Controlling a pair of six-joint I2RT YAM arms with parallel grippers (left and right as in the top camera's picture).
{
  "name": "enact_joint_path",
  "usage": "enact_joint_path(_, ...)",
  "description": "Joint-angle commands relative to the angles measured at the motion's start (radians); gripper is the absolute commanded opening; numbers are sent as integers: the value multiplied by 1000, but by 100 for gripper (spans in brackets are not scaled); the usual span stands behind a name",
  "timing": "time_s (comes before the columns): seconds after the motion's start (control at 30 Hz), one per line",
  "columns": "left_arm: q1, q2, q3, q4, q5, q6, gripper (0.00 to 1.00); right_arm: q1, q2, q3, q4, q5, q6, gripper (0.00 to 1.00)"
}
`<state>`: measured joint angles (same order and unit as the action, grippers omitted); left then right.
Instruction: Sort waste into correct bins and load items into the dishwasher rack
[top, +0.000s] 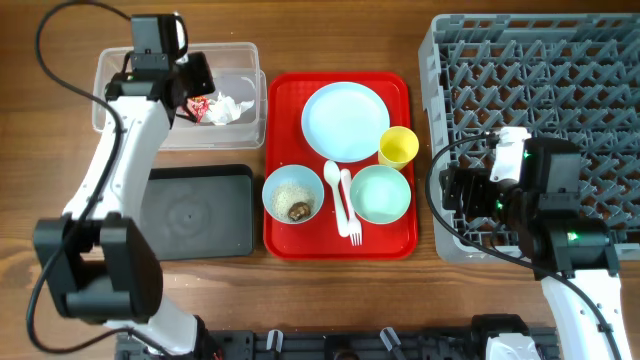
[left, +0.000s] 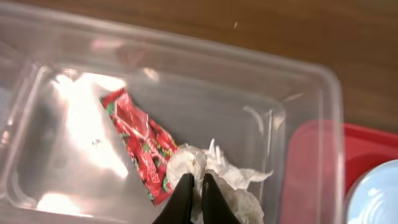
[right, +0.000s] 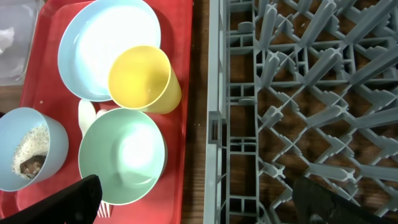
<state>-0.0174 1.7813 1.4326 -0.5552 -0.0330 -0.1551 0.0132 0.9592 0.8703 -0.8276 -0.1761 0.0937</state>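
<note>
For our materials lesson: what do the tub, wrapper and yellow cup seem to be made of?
Tub: clear glossy plastic; see-through walls, bright glare.
Wrapper: thin shiny film, plastic or foil, hard to tell; crinkled, printed red.
Cup: probably plastic, smooth satin finish; even opaque yellow, thin rim.

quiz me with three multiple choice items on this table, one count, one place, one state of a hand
1. How many bowls stand on the red tray? A one, B two, C three
2. Where is the red wrapper? A on the red tray, B in the clear tub, C in a bowl
3. How is the right hand? A shut on the wrapper, B shut on a bowl, C open

Answers:
1 B: one holds crumbs, one is empty.
2 B: it lies on the tub's floor beside the tissue.
3 C: its fingers stand wide apart, gripping nothing.
</note>
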Motion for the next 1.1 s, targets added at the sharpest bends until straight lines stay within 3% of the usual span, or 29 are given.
enact_joint_path(0.0, 0, 25, -6, -7, -2, -13, 34, 0, -1, 24, 0, -5, 11, 100)
enact_joint_path(0.03, 0, 21, -5, -6, -2, -13, 48, 0, -1, 24, 0, -5, 12, 100)
enact_joint_path(0.1, 0, 5, -5, -4, -2, -13, 63, 0, -1, 24, 2, -5, 13, 100)
enact_joint_path(0.13, 0, -11, -5, -5, -2, -13, 78, 0, -1, 24, 5, -5, 14, 100)
enact_joint_path(0.23, -10, -87, -5, -35, 42, -13, 100, 0, -1, 24, 6, -5, 14, 100)
enact_joint_path(0.4, -47, -147, -5, -57, 307, -14, 100, 0, -1, 24, 8, -5, 14, 100)
enact_joint_path(0.47, -67, -135, -6, -75, 422, -71, 100, 0, -1, 24, 8, -5, 14, 100)
enact_joint_path(0.6, -181, -107, -6, -166, 409, -101, 100, 0, -1, 24, 6, -5, 14, 100)
enact_joint_path(0.67, -267, -105, -6, -206, 319, -100, 100, 0, -1, 24, 6, -5, 15, 100)
enact_joint_path(0.7, -364, -105, -6, -234, 200, -97, 100, 0, -1, 24, 1, -5, 15, 100)
enact_joint_path(0.77, -426, -104, -6, -234, 180, -97, 100, 0, -1, 24, -8, -4, 14, 100)
enact_joint_path(0.9, -528, -81, -6, -143, 180, -115, 100, 0, -1, 24, -35, 77, 101, 100)
enact_joint_path(1.07, -604, 52, -6, 85, 173, -116, 96, 0, -1, 24, -72, 158, 153, 100)
